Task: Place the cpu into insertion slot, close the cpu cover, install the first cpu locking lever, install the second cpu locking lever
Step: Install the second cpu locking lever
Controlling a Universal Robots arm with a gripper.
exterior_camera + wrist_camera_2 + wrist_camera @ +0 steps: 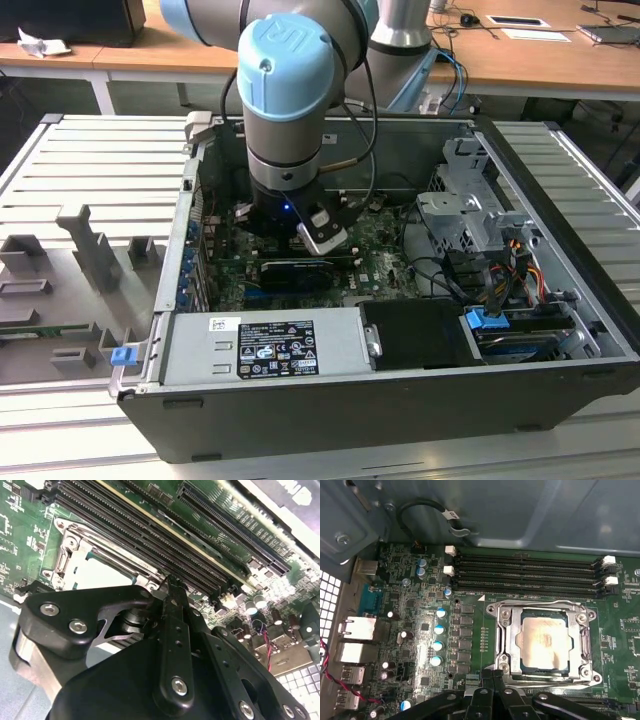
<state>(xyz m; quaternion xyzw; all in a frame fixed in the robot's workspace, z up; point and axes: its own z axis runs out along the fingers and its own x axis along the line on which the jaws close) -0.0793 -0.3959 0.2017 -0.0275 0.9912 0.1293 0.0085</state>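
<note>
Gripper (492, 692) fingers pinched together, empty, beside the socket (542, 642); chip (543, 640) seated, cover (507, 630) down; a slip could scrape the board.

From outside we are looking down into the open computer case (300, 420); both wrist cameras are viewing its green board (400, 580) closely.

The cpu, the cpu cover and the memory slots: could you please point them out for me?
cpu (543, 641), first wrist view, middle of its pale metal face.
cpu cover (507, 636), first wrist view, one silver side bar of the frame.
memory slots (525, 575), first wrist view, mid-length of the long black rows.
</note>
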